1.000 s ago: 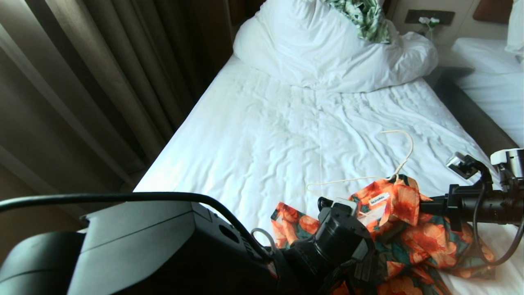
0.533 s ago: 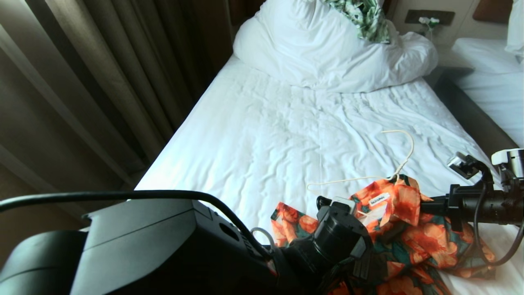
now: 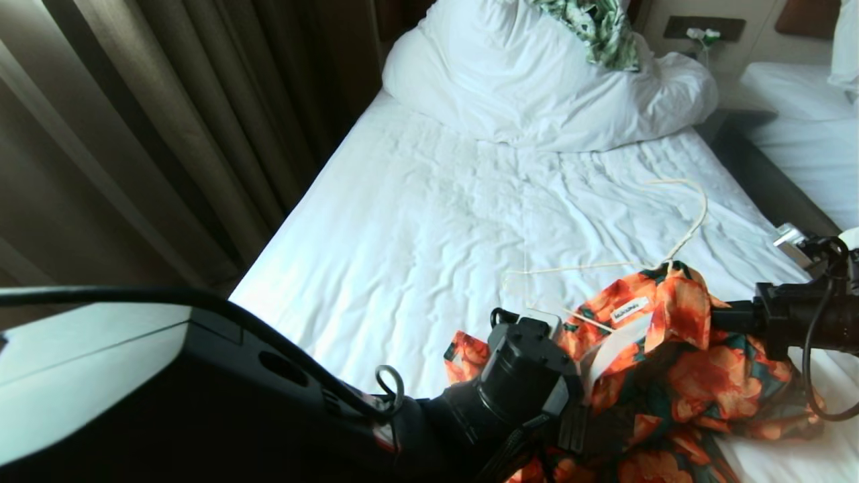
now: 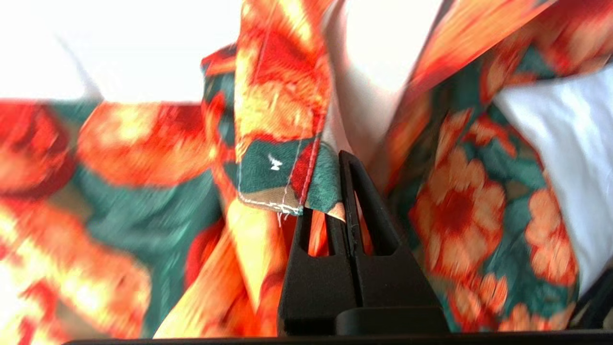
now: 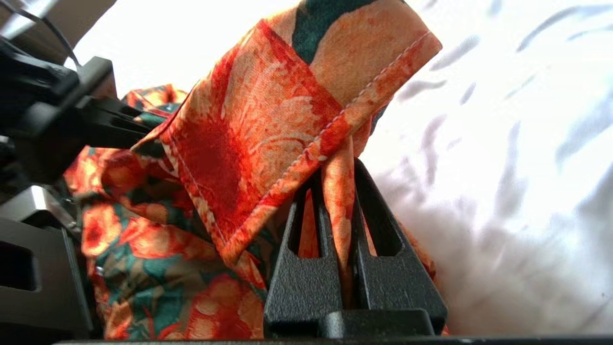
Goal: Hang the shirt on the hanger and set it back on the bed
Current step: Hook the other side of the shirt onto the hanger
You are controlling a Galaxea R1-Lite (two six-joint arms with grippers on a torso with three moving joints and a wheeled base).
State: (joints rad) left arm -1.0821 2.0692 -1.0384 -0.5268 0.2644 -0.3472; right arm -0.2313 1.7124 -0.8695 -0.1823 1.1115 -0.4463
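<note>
I have the left gripper (image 4: 335, 191) pinched down on a hemmed edge of the shirt (image 3: 678, 376), fabric caught between the two black tips, which I read as my hold on one side of the neck opening. The right gripper (image 5: 340, 211) is likewise closed on a fold of the collar, a strip of orange cloth running down between its tips; in the head view it comes in from the right, level with the collar. Two grips on opposite sides should let me spread and lift the neck, I judge, so the garment can settle over the wire

Outward from there, the shirt is bunched at the near right corner of the bed (image 3: 416, 221), white neck label showing, the collar raised off the sheet. The hanger (image 3: 671, 251) lies just beyond it, one arm tucked into the collar, the other arm and the hook exposed on the sheet toward the duvet (image 3: 523, 87)
</note>
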